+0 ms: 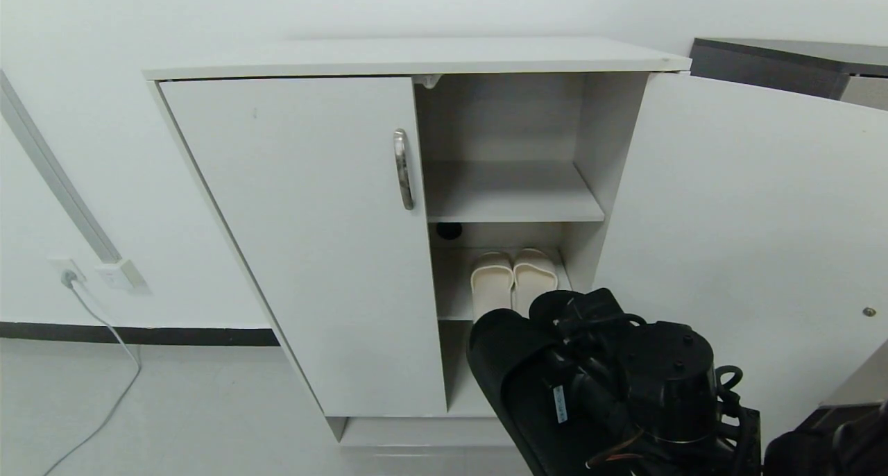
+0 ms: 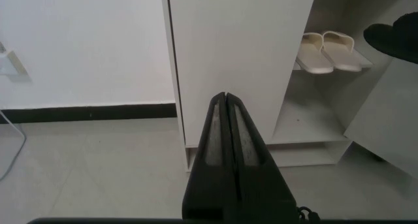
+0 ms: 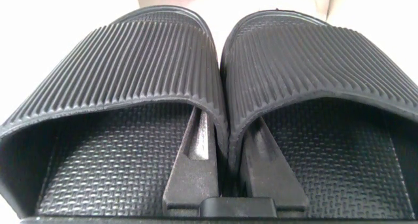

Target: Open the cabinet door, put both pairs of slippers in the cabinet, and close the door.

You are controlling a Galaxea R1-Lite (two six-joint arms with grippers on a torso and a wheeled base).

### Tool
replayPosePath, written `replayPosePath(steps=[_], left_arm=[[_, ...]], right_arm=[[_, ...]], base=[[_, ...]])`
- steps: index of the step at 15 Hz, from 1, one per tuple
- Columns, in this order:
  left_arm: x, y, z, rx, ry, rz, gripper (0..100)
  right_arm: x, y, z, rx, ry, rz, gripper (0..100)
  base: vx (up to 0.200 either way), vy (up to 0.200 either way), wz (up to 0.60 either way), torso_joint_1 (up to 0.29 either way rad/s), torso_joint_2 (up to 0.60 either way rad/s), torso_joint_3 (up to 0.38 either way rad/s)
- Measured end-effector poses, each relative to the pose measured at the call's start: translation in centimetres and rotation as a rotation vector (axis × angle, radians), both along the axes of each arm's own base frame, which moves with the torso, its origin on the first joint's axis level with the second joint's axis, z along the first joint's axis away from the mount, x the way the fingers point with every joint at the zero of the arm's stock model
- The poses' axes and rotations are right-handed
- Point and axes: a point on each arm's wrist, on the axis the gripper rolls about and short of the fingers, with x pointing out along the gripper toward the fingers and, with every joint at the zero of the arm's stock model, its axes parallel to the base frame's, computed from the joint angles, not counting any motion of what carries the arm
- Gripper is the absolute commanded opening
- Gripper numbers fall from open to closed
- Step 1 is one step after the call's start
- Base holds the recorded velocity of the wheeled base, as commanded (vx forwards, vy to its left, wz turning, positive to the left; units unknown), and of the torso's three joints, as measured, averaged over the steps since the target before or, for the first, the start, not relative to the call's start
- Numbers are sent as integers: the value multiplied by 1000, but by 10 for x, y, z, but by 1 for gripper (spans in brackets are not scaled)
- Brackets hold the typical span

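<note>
The white cabinet (image 1: 416,56) has its left door (image 1: 298,240) shut and its right door (image 1: 749,240) swung wide open. A cream pair of slippers (image 1: 513,278) lies side by side on the middle shelf, toes inward, and shows again as the cream slippers (image 2: 330,52). My right gripper (image 3: 225,139) is shut on the black pair of slippers (image 3: 163,74), pinching their two inner walls together. The black slippers (image 1: 503,365) hang in front of the open compartment, just below the cream pair. My left gripper (image 2: 225,139) is shut on nothing, low and facing the shut door.
The upper shelf (image 1: 513,191) is bare, as is the bottom compartment (image 2: 307,123). A metal handle (image 1: 403,169) runs down the left door's edge. A wall socket (image 1: 69,276) with a grey cable sits at the left. Dark furniture (image 1: 784,63) stands behind the open door.
</note>
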Motion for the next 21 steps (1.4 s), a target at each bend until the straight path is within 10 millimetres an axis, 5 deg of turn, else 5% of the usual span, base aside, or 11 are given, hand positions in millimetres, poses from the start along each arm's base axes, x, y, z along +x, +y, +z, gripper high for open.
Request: replayPosePath(steps=[5, 11, 15, 21], left_arm=[[0, 0, 0, 2, 0, -2, 0], [0, 0, 0, 3, 1, -2, 0], [0, 0, 0, 3, 0, -1, 0], [0, 0, 0, 2, 0, -1, 0]], right_arm=[[0, 26, 14, -8, -68, -80, 0], [12, 72, 76, -2, -48, -250, 0], [6, 72, 116, 92, -27, -291, 0], [15, 65, 123, 111, -34, -328, 0]], base=[[0, 0, 0, 0, 0, 0], [0, 0, 0, 0, 0, 0], [0, 0, 0, 0, 0, 0], [0, 0, 0, 0, 0, 0]])
